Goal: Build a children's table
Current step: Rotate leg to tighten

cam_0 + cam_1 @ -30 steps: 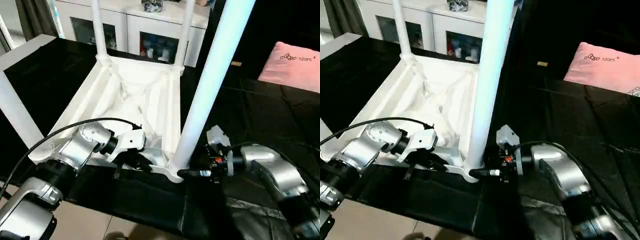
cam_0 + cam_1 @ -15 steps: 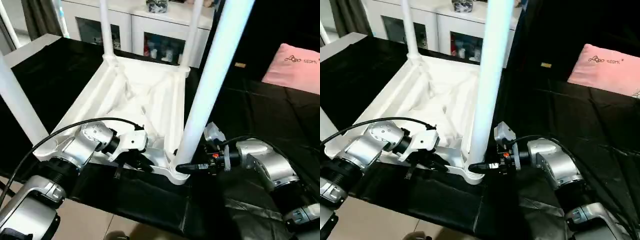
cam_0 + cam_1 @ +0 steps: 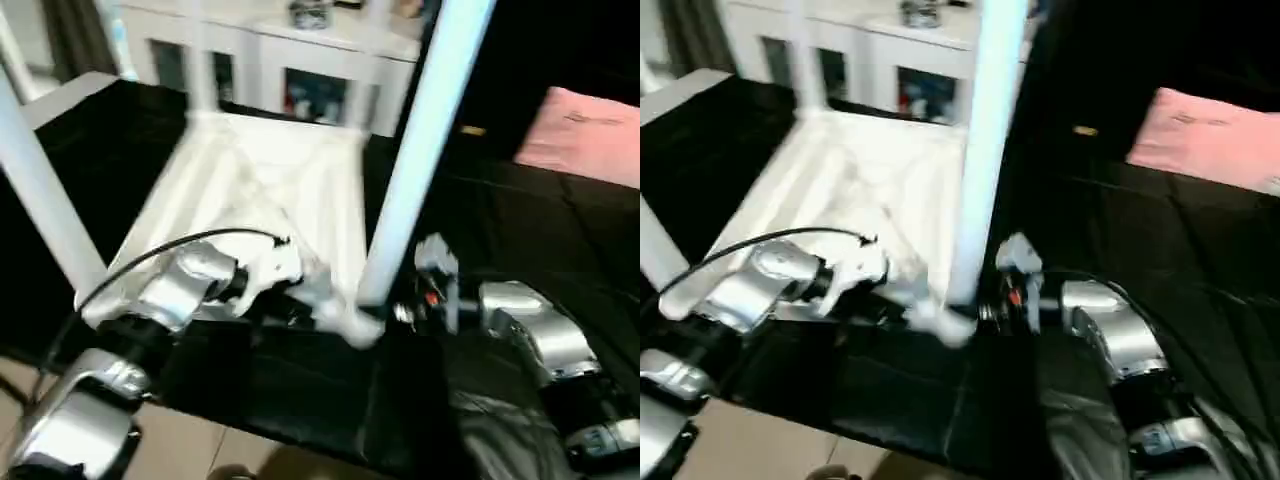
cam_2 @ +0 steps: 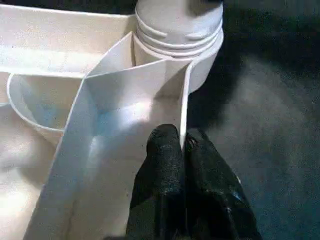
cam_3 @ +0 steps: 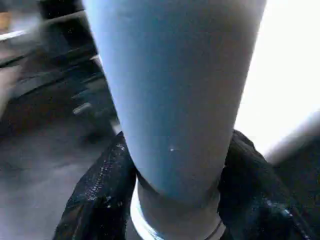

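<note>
The tabletop (image 3: 270,190) lies upside down on the black-covered counter (image 3: 520,230), ribbed underside facing up, its near edge close to the counter's near edge. Four white legs stand upright in the corner sockets: two far legs toward the cabinet (image 3: 300,70), one at the near left corner (image 3: 45,200), and one at the near right corner (image 3: 420,150), which rises out of the top of view. Left gripper (image 4: 184,145): fingers pressed together, pinching the thin upright rim of the tabletop just beside the near right socket (image 4: 180,35); one finger sits inside the rim, the other outside. In the head views the left forearm reaches across the near edge of the tabletop toward that corner. Right gripper (image 5: 175,190): its two black fingers (image 5: 100,195) stand on either side of the base of the near right leg, touching it on both sides just above the ribbed collar, so it is clasped around the leg. The right forearm approaches that corner from the counter's right side. A pink pillow (image 3: 585,135) rests at the far right of the counter, well apart from the tabletop.
</note>
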Robot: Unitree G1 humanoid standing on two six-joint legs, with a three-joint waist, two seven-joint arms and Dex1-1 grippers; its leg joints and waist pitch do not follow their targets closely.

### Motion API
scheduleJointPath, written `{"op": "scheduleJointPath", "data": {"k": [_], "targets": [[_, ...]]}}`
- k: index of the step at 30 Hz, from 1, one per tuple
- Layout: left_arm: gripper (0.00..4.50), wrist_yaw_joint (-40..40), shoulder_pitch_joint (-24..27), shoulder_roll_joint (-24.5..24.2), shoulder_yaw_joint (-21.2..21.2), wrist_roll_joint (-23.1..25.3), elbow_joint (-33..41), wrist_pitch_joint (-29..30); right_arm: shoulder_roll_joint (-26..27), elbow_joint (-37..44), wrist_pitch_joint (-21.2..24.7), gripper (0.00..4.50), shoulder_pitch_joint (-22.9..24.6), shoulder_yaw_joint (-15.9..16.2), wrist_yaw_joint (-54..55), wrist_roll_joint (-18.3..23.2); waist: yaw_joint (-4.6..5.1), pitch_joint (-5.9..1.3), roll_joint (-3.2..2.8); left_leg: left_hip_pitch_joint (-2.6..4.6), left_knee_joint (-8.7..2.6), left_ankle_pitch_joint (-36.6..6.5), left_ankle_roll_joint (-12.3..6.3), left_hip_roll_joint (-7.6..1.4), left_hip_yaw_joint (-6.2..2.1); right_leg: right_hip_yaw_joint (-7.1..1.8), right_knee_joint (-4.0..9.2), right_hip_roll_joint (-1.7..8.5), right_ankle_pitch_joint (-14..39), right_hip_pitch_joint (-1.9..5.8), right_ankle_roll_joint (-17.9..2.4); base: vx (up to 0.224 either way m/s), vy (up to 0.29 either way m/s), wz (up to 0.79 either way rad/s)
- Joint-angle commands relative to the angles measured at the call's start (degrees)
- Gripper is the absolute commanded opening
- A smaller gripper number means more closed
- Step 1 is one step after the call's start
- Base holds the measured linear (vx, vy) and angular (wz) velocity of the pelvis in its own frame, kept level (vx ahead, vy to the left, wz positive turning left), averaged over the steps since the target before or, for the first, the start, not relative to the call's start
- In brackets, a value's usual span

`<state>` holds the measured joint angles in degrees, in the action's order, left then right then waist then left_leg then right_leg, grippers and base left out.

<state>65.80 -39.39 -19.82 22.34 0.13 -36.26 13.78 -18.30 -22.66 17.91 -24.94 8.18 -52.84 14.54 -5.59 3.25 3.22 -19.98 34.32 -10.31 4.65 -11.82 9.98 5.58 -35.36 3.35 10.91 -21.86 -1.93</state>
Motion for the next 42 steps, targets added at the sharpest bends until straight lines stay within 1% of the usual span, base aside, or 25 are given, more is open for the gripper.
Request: {"op": "scheduleJointPath", "data": {"k": [1, 2, 5, 7, 9, 12, 13, 14, 16, 18, 19, 21, 22, 23, 24, 25, 27, 30, 31, 32, 34, 35, 37, 38, 42], "targets": [[0.0, -4.5, -2.4, 4.5, -1.7, -2.1, 1.1, 2.1, 3.4, -1.6, 3.5, 2.01, -0.1, 2.6, 5.9, -1.8, 0.26, -3.43, -0.22, -0.04, -4.24, -13.4, 1.42, -1.47, -0.98, -2.91, 5.89, 5.62, 26.9, 2.63, -5.0, 0.0, 0.0, 0.0], [0.0, -8.9, -3.4, 7.0, -2.9, -2.0, 0.0, 3.8, 6.6, -2.9, 4.9, 2.01, -1.0, 1.6, 12.1, -2.7, 0.6, -3.46, -0.16, 0.04, -4.08, -13.2, 1.13, -1.35, -0.9, -2.92, 6.31, 5.58, 27.9, 2.4, -4.2, 0.0, 0.0, 0.0], [0.0, -14.5, -4.9, 9.9, -4.4, -1.8, -1.6, 5.6, 10.7, -5.0, 4.7, 1.99, -2.5, 0.8, 19.5, -4.5, 1.01, -3.63, -0.37, 0.14, -3.92, -12.0, 0.7, -1.29, -0.88, -3.0, 6.28, 5.55, 26.6, 2.18, -4.4, 0.0, 0.0, 0.0], [0.0, -18.7, -6.0, 11.9, -5.6, -1.1, -2.7, 6.8, 14.1, -7.6, 4.4, 1.96, -4.2, 0.2, 25.2, -5.7, 1.21, -3.78, -0.44, 0.19, -3.96, -11.2, 0.28, -1.39, -0.8, -3.2, 5.94, 5.38, 23.5, 2.13, -5.3, 0.0, 0.0, 0.0], [0.0, -21.9, -6.8, 13.1, -6.1, -0.1, -3.1, 7.8, 17.2, -9.9, 4.7, 1.96, -6.3, -0.7, 30.7, -6.9, 1.75, -3.89, -0.46, 0.08, -4.02, -10.3, 0.35, -1.43, -0.82, -3.32, 5.35, 5.31, 19.7, 2.17, -6.9, 0.0, 0.0, 0.0], [0.0, -22.9, -7.0, 13.4, -6.0, 0.7, -2.9, 7.9, 19.2, -10.8, 4.9, 1.96, -7.7, -1.2, 33.4, -7.6, 1.92, -4.03, -0.53, 0.0, -4.02, -8.9, -0.28, -1.44, -0.71, -3.49, 4.95, 5.26, 14.9, 2.49, -8.1, 0.0, 0.0, 0.0], [0.0, -22.4, -6.9, 13.3, -5.9, 0.7, -2.7, 8.1, 19.3, -10.6, 4.4, 1.96, -7.7, -1.1, 33.2, -7.8, 1.9, -4.02, -0.4, -0.03, -4.03, -8.7, -0.57, -1.39, -0.65, -3.49, 4.92, 5.2, 14.2, 2.57, -8.2, 0.0, 0.0, 0.0], [0.0, -21.3, -6.3, 12.8, -5.4, 1.0, -2.0, 7.7, 19.2, -9.6, 3.9, 2.5, -7.3, -1.0, 32.4, -8.0, 1.78, -4.08, -0.4, -0.04, -4.03, -7.9, -1.04, -1.42, -0.59, -3.57, 4.76, 5.29, 12.6, 2.72, -8.4, 0.0, 0.0, 0.0], [0.0, -20.7, -5.9, 12.5, -5.3, 1.1, -1.6, 7.8, 19.1, -9.3, 3.7, 2.64, -7.1, -1.0, 31.9, -8.0, 1.79, -4.0, -0.44, -0.12, -4.07, -7.3, -1.4, -1.39, -0.54, -3.59, 4.76, 5.24, 12.2, 2.78, -8.4, 0.0, 0.0, 0.0], [0.0, -18.8, -4.5, 11.4, -4.9, 1.1, -0.6, 7.3, 17.6, -7.6, 2.6, 2.7, -5.8, -1.4, 29.2, -7.5, 1.65, -3.91, -0.57, 0.04, -4.14, -8.3, -1.41, -1.54, -0.54, -3.57, 5.08, 5.41, 14.0, 2.73, -7.9, 0.0, 0.0, 0.0], [0.0, -18.7, -4.4, 11.3, -4.8, 1.2, -0.5, 7.2, 17.5, -7.5, 2.5, 2.91, -5.7, -1.5, 29.0, -7.4, 1.7, -3.88, -0.54, -0.02, -4.2, -8.4, -1.38, -1.57, -0.59, -3.57, 5.05, 5.4, 14.1, 2.75, -7.9, 0.0, 0.0, 0.0], [0.0, -17.8, -3.8, 10.7, -4.4, 1.3, -0.1, 6.0, 16.8, -7.0, 2.2, 3.09, -5.4, -1.7, 28.1, -7.3, 1.85, -3.83, -0.58, 0.08, -4.28, -9.1, -1.23, -1.62, -0.61, -3.56, 5.12, 5.32, 14.4, 2.66, -8.1, 0.0, 0.0, 0.0], [0.0, -15.8, -2.9, 9.4, -4.0, 1.2, 0.7, 4.6, 14.5, -5.4, 1.6, 3.11, -4.4, -1.1, 25.1, -7.2, 1.82, -3.83, -0.58, 0.07, -4.28, -9.2, -1.2, -1.64, -0.61, -3.56, 5.1, 5.35, 14.5, 2.7, -8.1, 0.0, 0.0, 0.0], [0.0, -15.7, -2.8, 9.3, -4.0, 1.2, 0.7, 4.6, 14.4, -5.3, 1.6, 3.11, -4.3, -1.1, 25.0, -7.2, 1.69, -3.81, -0.51, 0.0, -4.26, -9.2, -1.48, -1.65, -0.61, -3.62, 5.16, 5.36, 14.4, 2.84, -7.9, 0.0, 0.0, 0.0], [0.0, -13.3, -1.9, 7.7, -3.5, 1.1, 1.4, 4.8, 11.4, -3.0, 1.1, 3.39, -3.0, -0.2, 20.1, -6.6, 1.61, -3.81, -0.67, 0.02, -4.28, -9.2, -1.67, -1.7, -0.61, -3.63, 5.13, 5.4, 14.2, 2.82, -7.9, 0.0, 0.0, 0.0], [0.0, -13.3, -1.9, 7.7, -3.5, 1.1, 1.4, 4.8, 11.4, -3.0, 1.1, 3.5, -3.0, -0.2, 20.1, -6.6, 1.62, -3.83, -0.6, 0.01, -4.28, -9.2, -1.73, -1.75, -0.6, -3.62, 5.1, 5.39, 14.0, 2.86, -7.9, 0.0, 0.0, 0.0], [0.0, -9.9, -1.1, 5.7, -2.8, 1.3, 1.7, 2.3, 6.7, -0.3, 1.1, 3.57, -1.8, 1.0, 13.3, -6.2, 1.57, -3.75, -0.5, 0.04, -4.26, -9.5, -2.0, -1.65, -0.54, -3.59, 5.29, 5.28, 14.7, 2.82, -7.8, 0.0, 0.0, 0.0], [0.0, -6.2, -0.3, 4.4, -2.1, 0.8, 2.6, 0.5, 4.0, 1.0, 0.5, 3.93, -1.3, 1.3, 8.4, -5.5, 1.45, -3.63, -0.49, 0.05, -4.28, -10.0, -2.14, -1.75, -0.55, -3.62, 5.36, 5.33, 15.9, 2.66, -7.7, 0.0, 0.0, 0.0], [0.0, -3.7, 0.2, 3.5, -1.5, 0.7, 3.3, -1.2, 2.3, 1.9, -0.1, 3.98, -1.0, 1.4, 4.6, -4.8, 1.33, -3.62, -0.4, 0.06, -4.21, -10.5, -2.25, -1.7, -0.52, -3.61, 5.52, 5.43, 17.1, 2.73, -7.5, 0.0, 0.0, 0.0], [0.0, 0.2, 1.1, 2.1, -0.5, 0.3, 4.2, -5.0, -0.2, 2.8, -0.7, 4.02, -0.7, 1.9, -0.5, -4.0, 1.12, -3.62, -0.44, 0.04, -4.26, -10.7, -2.38, -1.84, -0.67, -3.57, 5.58, 5.52, 17.9, 2.76, -7.3, 0.0, 0.0, 0.0], [0.0, 2.8, 1.7, 1.2, 0.1, -0.2, 4.9, -5.2, -2.0, 3.1, -0.9, 4.21, -0.6, 2.4, -3.7, -3.7, 0.89, -3.66, -0.54, 0.11, -4.27, -10.5, -2.76, -1.99, -0.55, -3.71, 5.43, 5.41, 16.7, 2.62, -7.4, 0.0, 0.0, 0.0], [0.0, 4.7, 1.9, 0.5, 0.9, -0.1, 5.2, -6.4, -3.2, 3.2, -1.4, 4.32, -0.7, 3.0, -6.4, -3.4, 0.38, -3.76, -0.7, 0.53, -4.23, -10.3, -2.77, -2.08, -0.47, -3.68, 5.3, 5.42, 15.2, 2.32, -8.5, 0.0, 0.0, 0.0], [0.0, 6.5, 2.1, -0.1, 1.6, 0.1, 5.3, -7.6, -4.2, 3.1, -2.1, 4.44, -0.9, 3.3, -8.6, -3.1, 0.1, -3.8, -0.7, 0.74, -4.21, -10.3, -2.71, -2.25, -0.38, -3.82, 5.05, 5.45, 13.5, 2.19, -9.4, 0.0, 0.0, 0.0], [0.0, 7.7, 2.1, -0.4, 2.0, 0.3, 5.2, -8.6, -4.8, 3.0, -2.6, 4.47, -1.0, 3.4, -10.0, -2.8, -0.03, -3.71, -0.74, 0.63, -4.3, -10.4, -2.56, -2.29, -0.41, -3.73, 4.92, 5.41, 13.0, 2.22, -9.9, 0.0, 0.0, 0.0], [0.0, 12.6, 1.9, -1.9, 3.5, 0.8, 4.8, -11.3, -6.5, 2.1, -6.0, 4.47, -1.8, 4.4, -16.0, -2.5, -0.56, -3.8, -0.45, 0.39, -4.22, -10.1, -2.4, -2.24, -0.4, -3.68, 4.83, 5.56, 13.5, 2.42, -9.4, 0.0, 0.0, 0.0]]}}
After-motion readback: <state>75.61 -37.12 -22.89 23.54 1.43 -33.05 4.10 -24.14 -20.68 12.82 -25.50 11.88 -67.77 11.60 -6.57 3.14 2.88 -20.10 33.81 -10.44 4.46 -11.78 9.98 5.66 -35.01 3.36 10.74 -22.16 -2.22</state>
